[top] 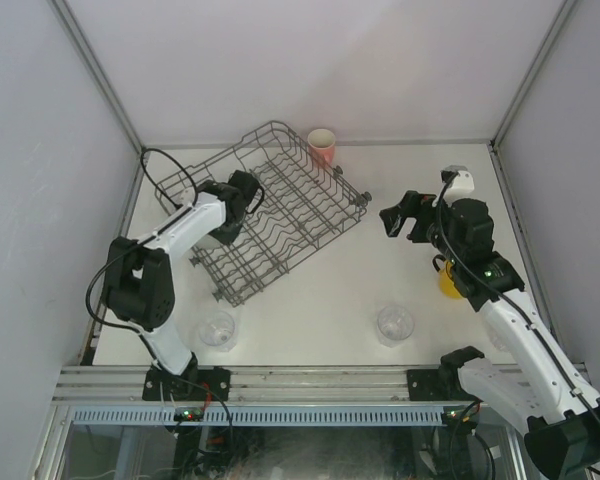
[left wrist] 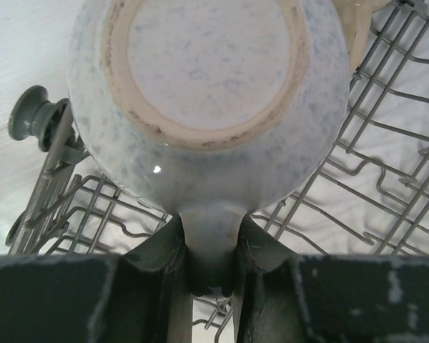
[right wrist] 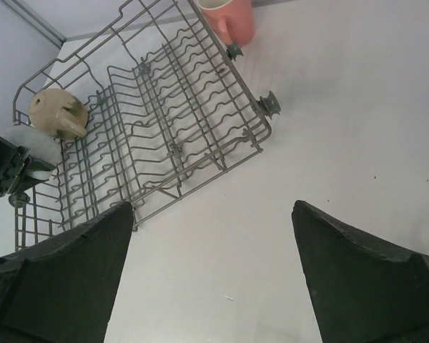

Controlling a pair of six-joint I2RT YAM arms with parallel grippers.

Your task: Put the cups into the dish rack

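My left gripper [left wrist: 211,264] is shut on the handle of the white speckled mug [left wrist: 214,93]. It holds the mug base-up just over the left side of the dark-grey wire dish rack [top: 280,215], also seen in the top view [top: 226,228]. A tan mug [right wrist: 57,114] lies in the rack's far left corner. My right gripper [right wrist: 214,264] is open and empty above bare table right of the rack [top: 395,218]. A pink mug [top: 322,146] stands behind the rack. A yellow mug [top: 448,283] sits partly under my right arm. Two clear glass tumblers [top: 218,330] [top: 395,323] stand near the front.
The rack sits at an angle, with small wheels [right wrist: 272,103] on its sides. White enclosure walls [top: 40,150] close in the left, back and right. A metal rail [top: 310,380] runs along the near edge.
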